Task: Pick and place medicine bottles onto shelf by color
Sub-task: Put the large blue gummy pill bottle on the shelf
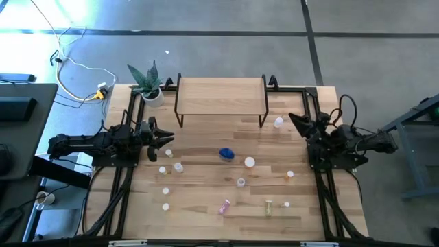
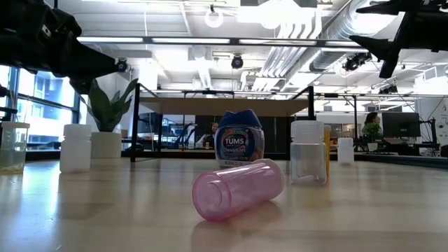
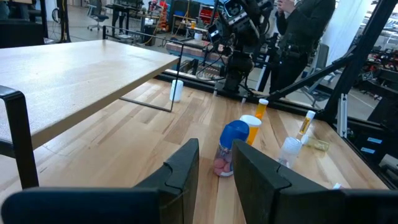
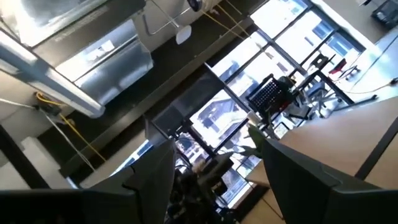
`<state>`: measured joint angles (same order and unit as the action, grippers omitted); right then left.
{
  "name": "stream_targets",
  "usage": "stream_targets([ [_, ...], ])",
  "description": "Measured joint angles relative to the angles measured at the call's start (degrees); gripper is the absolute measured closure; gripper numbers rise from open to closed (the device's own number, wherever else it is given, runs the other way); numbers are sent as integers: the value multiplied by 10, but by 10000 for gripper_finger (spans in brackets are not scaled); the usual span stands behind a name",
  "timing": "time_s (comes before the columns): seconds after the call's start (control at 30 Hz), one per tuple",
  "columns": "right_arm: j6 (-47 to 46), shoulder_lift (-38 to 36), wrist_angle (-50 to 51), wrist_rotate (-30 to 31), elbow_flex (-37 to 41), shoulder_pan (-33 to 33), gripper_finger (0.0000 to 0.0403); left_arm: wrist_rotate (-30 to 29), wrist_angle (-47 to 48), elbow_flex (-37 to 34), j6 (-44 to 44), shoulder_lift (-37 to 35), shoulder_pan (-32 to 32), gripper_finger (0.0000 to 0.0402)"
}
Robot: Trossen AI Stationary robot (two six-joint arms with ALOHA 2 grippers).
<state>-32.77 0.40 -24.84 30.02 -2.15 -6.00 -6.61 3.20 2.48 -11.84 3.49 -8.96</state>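
The small light-wood shelf [image 1: 219,96] stands on black legs at the table's far middle, its board bare. Medicine bottles are scattered on the tabletop in front of it. A blue one [image 1: 227,154] stands mid-table, a pink one [image 2: 236,189] lies on its side near the front, a yellow-green one [image 1: 269,207] lies beside it, and several white-capped ones [image 1: 250,162] are spread around. My left gripper [image 3: 216,155] hovers slightly open at the left side, pointing level toward the bottles. My right gripper [image 4: 214,146] hangs open at the right side, tipped upward, with nothing between its fingers.
A potted plant [image 1: 152,92] stands at the shelf's left end. One white bottle [image 1: 278,123] sits by the shelf's right leg, near my right gripper [image 1: 296,122]. Black frame rails [image 1: 123,171] run along both table sides. A person [image 3: 305,31] stands beyond the right arm.
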Motion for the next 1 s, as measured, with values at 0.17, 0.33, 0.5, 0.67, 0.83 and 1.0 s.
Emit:
stream_targets([
  [0.17, 6, 30, 17, 8, -47, 0, 172, 0, 0, 0, 0, 0, 0, 314],
  [0.33, 8, 108, 98, 8, -127, 0, 172, -1, 0, 0, 0, 0, 0, 314],
  [0.5, -2, 197, 212, -15, -219, 0, 172, -1, 0, 0, 0, 0, 0, 314],
  [0.67, 15, 283, 282, -30, -293, 0, 172, -1, -1, 0, -20, 0, 0, 314],
  [0.83, 63, 370, 289, -90, -344, 0, 172, -2, -1, 0, -45, 0, 0, 314],
  [1.0, 88, 448, 289, -142, -394, 0, 172, 1, -1, 0, -46, 0, 0, 314],
])
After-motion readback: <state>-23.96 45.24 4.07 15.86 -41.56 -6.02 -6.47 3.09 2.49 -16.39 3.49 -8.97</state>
